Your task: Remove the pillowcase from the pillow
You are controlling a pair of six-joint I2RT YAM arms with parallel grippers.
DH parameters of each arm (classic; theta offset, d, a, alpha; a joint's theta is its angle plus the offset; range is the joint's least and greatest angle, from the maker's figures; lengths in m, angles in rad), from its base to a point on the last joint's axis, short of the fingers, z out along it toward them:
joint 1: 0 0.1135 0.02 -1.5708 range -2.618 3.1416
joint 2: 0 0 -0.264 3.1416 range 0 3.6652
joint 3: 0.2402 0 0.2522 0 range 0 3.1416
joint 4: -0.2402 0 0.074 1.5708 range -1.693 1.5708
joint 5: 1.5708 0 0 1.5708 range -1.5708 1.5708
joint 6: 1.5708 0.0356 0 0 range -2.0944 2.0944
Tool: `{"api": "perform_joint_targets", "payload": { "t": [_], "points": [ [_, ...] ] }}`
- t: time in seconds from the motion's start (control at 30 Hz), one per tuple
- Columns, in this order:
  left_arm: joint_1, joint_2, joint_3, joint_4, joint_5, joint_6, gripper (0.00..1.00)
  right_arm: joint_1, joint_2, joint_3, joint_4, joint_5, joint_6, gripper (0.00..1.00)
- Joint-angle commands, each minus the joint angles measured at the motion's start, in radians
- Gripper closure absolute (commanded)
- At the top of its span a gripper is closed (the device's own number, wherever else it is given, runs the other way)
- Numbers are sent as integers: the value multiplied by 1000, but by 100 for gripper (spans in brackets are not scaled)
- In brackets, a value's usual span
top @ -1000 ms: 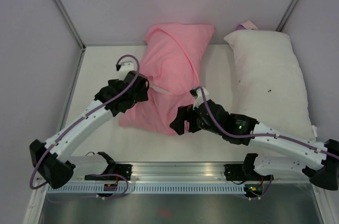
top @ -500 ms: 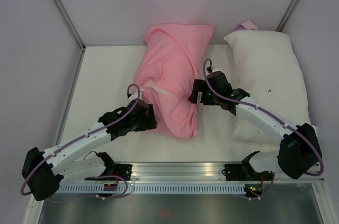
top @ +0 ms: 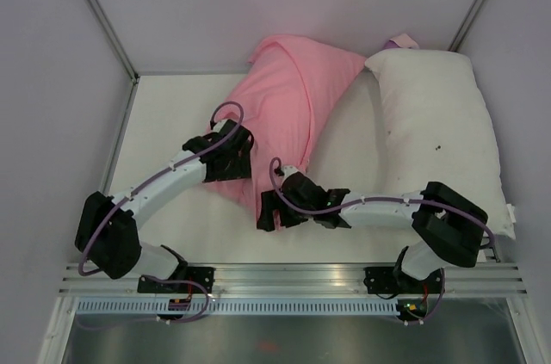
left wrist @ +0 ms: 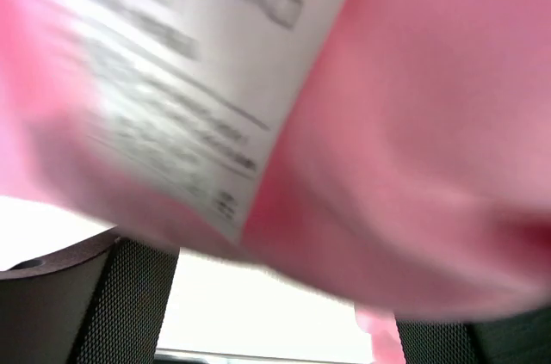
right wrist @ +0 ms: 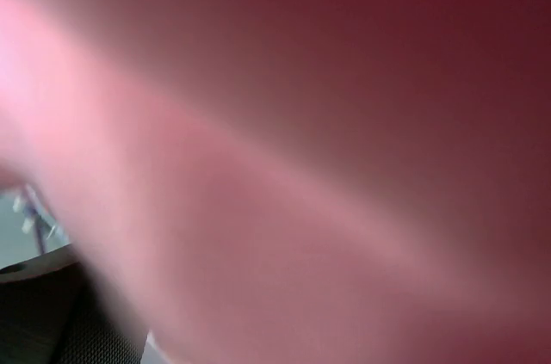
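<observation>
The pink pillowcase point(top: 293, 106) lies aslant in the middle of the table, bulging, its narrow end toward me. The pillow is hidden; I cannot see it inside. My left gripper point(top: 239, 157) presses into the case's left side. In the left wrist view its fingers point(left wrist: 120, 304) stand wide apart, with pink fabric point(left wrist: 405, 166) and the white label point(left wrist: 189, 80) draped over their tips. My right gripper point(top: 265, 212) is at the case's near tip. The right wrist view is filled with blurred pink fabric point(right wrist: 301, 166), with one finger showing at the lower left and the other hidden.
A white pillow with small dark specks point(top: 439, 132) lies along the right side, touching the case's far corner. A small purple item point(top: 400, 40) sits behind it. Grey walls enclose the table; a metal rail point(top: 293, 282) runs along the near edge.
The case has swung so its far end points right and its near end is narrower. My left gripper moved down onto its left side. My right gripper came down and left to its near tip.
</observation>
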Motion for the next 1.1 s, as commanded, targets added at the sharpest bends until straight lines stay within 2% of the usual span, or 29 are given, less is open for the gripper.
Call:
{"api": "perform_joint_targets", "payload": {
  "t": [0.0, 0.1, 0.17, 0.2, 0.3, 0.43, 0.5, 0.53, 0.57, 0.63, 0.73, 0.87, 0.97, 1.07],
  "points": [
    [21, -20, 201, 74, -135, 113, 7, 121, 21, 26, 92, -81, 67, 2],
    [21, -78, 223, 17, -250, 122, 5, 159, -73, 65, -10, -12, 35, 2],
    [21, -175, 202, -28, -252, 99, 5, 161, -174, 101, -85, 28, 3, 2],
    [20, -207, 184, -39, -231, 91, 5, 161, -209, 119, -170, 100, -14, 2],
    [18, -362, 49, -54, -55, 36, 5, 158, -320, 209, -360, 253, -72, 2],
    [-3, -534, -164, 65, 298, -10, 9, 61, -384, 312, -556, 307, -94, 2],
    [-22, -574, -247, 139, 404, -71, 10, -75, -401, 320, -559, 268, -131, 2],
    [-75, -578, -266, 162, 433, -96, 10, -116, -406, 323, -550, 214, -143, 2],
    [-114, -578, -275, 176, 428, -119, 10, -194, -401, 326, -541, 191, -160, 2],
    [-230, -560, -278, 190, 365, -183, 6, -256, -369, 355, -529, 148, -194, 2],
    [-292, -537, -300, 231, 375, -275, 1, -357, -332, 375, -496, 80, -206, 2],
    [-321, -531, -376, 331, 369, -424, 0, -387, -320, 348, -447, 8, -186, 2],
    [-321, -505, -441, 444, 379, -478, 0, -388, -318, 316, -406, -25, -168, 2],
    [-321, -418, -449, 486, 383, -485, 0, -388, -318, 303, -395, -30, -158, 2]
  ]
}}
